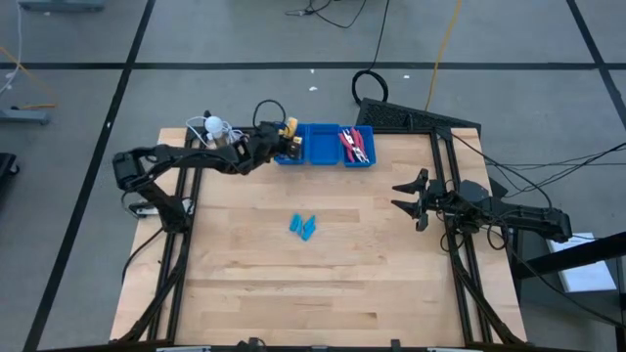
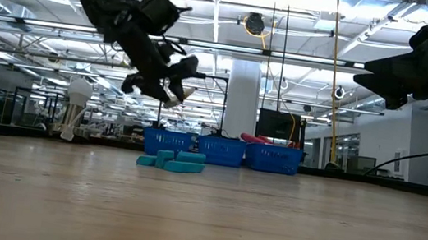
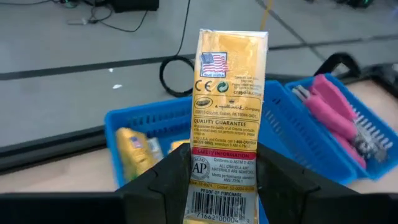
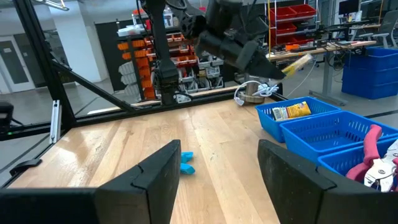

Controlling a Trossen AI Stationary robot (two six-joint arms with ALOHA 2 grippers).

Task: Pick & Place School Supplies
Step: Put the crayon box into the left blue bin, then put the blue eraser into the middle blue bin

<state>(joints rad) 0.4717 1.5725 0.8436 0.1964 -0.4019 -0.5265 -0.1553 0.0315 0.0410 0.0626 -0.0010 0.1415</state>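
Your left tool [image 3: 225, 186] is clamped on a yellow Crayola crayon packet [image 3: 227, 118], holding it in the air over the left compartment of the blue three-compartment tray [image 1: 318, 156], which sits at the far edge of the desk [image 1: 313, 274]. Another yellow packet [image 3: 134, 149] already lies inside that left compartment. The pink-handled pliers [image 1: 354, 147] rest in the tray's right compartment, and the middle compartment looks bare. In front of the tray, toward the middle of the desk, you have a small cluster of light-blue pieces [image 1: 304, 227] lying touching one another. Left of the tray, at the desk's corner, sits a white round object with a coiled cable [image 1: 214, 128]. Your right tool [image 1: 405, 196] hangs spread wide, gripping nothing, well to the right of the tray and above the desk.
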